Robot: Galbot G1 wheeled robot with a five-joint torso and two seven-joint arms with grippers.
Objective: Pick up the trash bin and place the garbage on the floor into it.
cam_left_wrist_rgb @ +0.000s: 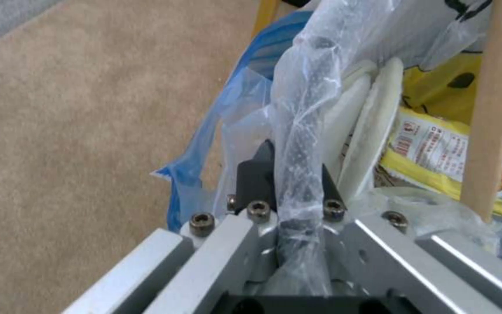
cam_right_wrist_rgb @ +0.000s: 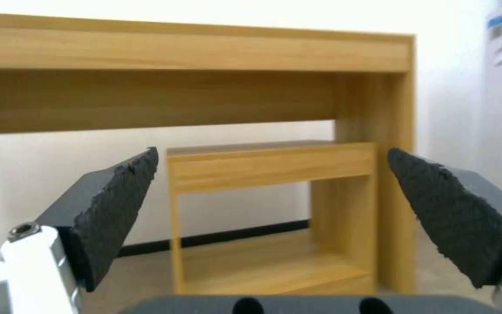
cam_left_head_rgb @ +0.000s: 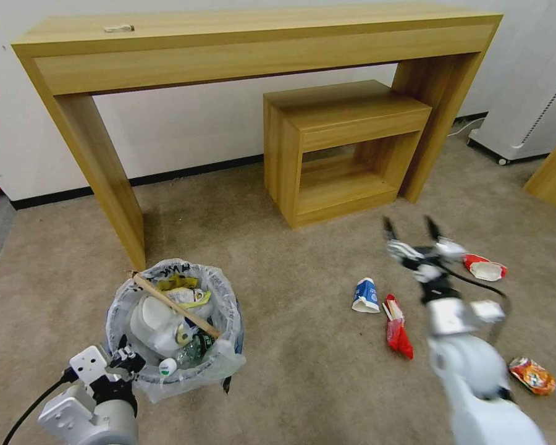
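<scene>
Bin (cam_left_head_rgb: 174, 327) first: it sits on the floor (cam_left_head_rgb: 290, 346) near the desk's left leg, at the robot's left, its bag spilling over the rim and already stuffed with slippers, wrappers, a bottle and a stick (cam_left_head_rgb: 176, 304) laid slantwise across the top. The left hand (cam_left_head_rgb: 125, 361) is clamped on the near rim, which looks like a carrying grip so the bin can travel with the robot to the litter. The right hand (cam_left_head_rgb: 414, 230) hangs wide and empty above the floor, over the remaining garbage: a blue cup (cam_left_head_rgb: 366, 295), a red wrapper (cam_left_head_rgb: 398, 326), a red cup (cam_left_head_rgb: 485, 267) and an orange bag (cam_left_head_rgb: 532, 376) to its right.

The left wrist view gives what the head view cannot (the grip itself): dark fingers (cam_left_wrist_rgb: 255, 174) pinch the rim through bunched plastic. The right wrist view confirms nothing lies between those pads (cam_right_wrist_rgb: 117, 209), showing the desk (cam_right_wrist_rgb: 205, 52) beyond.
</scene>
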